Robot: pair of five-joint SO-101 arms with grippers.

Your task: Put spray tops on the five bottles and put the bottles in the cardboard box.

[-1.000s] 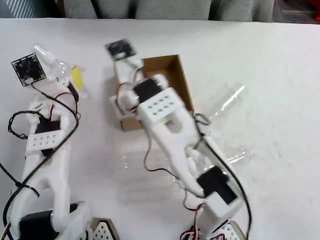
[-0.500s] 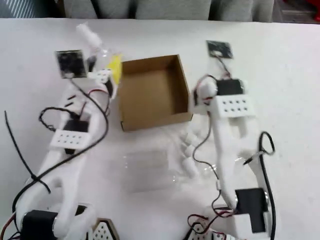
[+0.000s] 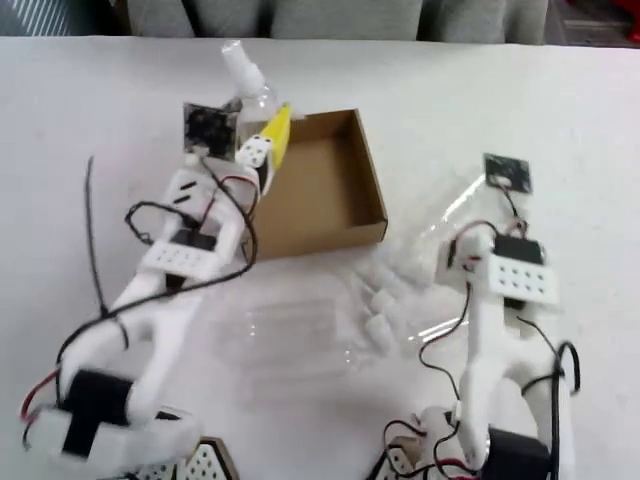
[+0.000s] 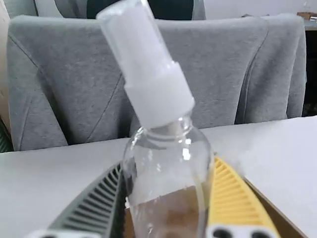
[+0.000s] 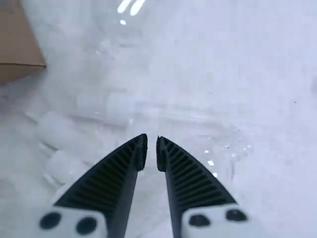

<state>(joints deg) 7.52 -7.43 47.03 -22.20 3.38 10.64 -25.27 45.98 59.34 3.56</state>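
Observation:
My left gripper [image 4: 168,166] is shut on a clear bottle [image 4: 166,178] fitted with a white spray top [image 4: 148,74]. It holds the bottle tilted between a grey finger and a yellow finger. In the high view this bottle [image 3: 255,100] hangs above the left rim of the open cardboard box [image 3: 365,165]. My right gripper [image 5: 151,147] is shut with nothing in it, low over the table to the right of the box. Beneath it lie clear bottles [image 5: 148,111] and loose white spray tops [image 5: 62,166].
More clear bottles lie on the white table in front of the box [image 3: 300,330] and to its right [image 3: 455,205]. Loose spray tops [image 3: 378,305] sit between them. The right arm [image 3: 515,275] stands at the right. A grey chair back [image 4: 64,89] rises behind the table.
The left arm has carried the capped bottle rightward to the box's left rim. The right arm has swung from over the box out to the right side of the table.

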